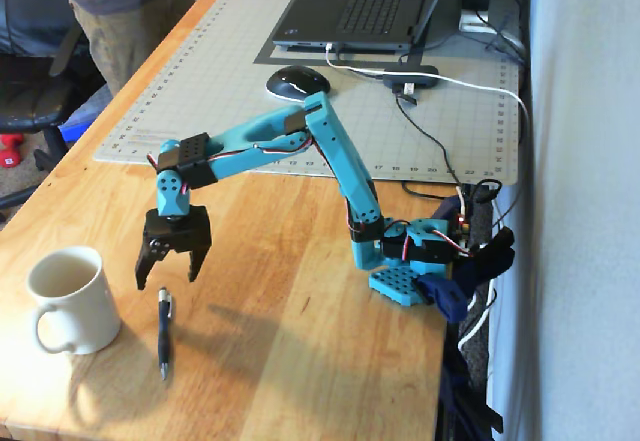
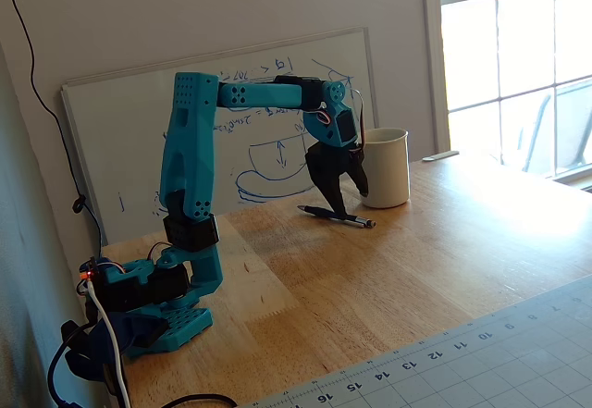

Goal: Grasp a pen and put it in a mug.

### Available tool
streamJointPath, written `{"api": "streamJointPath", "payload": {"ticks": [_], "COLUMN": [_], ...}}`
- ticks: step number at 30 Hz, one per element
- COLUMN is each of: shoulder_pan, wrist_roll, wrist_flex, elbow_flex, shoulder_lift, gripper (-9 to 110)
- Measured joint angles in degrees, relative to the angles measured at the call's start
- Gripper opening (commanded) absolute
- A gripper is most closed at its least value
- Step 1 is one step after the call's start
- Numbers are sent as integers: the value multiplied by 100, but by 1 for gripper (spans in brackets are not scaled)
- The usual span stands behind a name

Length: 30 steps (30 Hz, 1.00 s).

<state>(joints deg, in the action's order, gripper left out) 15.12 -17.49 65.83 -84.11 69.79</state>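
Observation:
The dark pen (image 1: 164, 333) lies flat on the wooden table, just right of the cream mug (image 1: 68, 299), which stands upright with its handle toward the camera. My gripper (image 1: 166, 279) points down with its jaws open, hovering just above the pen's upper end and straddling it, and holds nothing. In the other fixed view the gripper (image 2: 351, 201) hangs over the pen (image 2: 338, 216), with the mug (image 2: 388, 166) close behind it to the right.
A cutting mat (image 1: 250, 81) carries a laptop (image 1: 370, 1) and a mouse (image 1: 297, 82) at the back. Cables run to the arm's base (image 1: 410, 261) at the table's right edge. A person stands at the top left. A whiteboard (image 2: 120, 149) leans on the wall.

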Motion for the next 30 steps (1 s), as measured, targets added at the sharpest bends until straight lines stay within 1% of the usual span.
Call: {"api": "streamJointPath", "payload": {"ticks": [11,26,30], "shoulder_pan": [264,325,325], "wrist_roll": [0,0,0], "wrist_flex": [0,0,0], "elbow_flex": [88,97,97], "shoulder_lift": [-642,-703,-703], "gripper": [30,30,27]}}
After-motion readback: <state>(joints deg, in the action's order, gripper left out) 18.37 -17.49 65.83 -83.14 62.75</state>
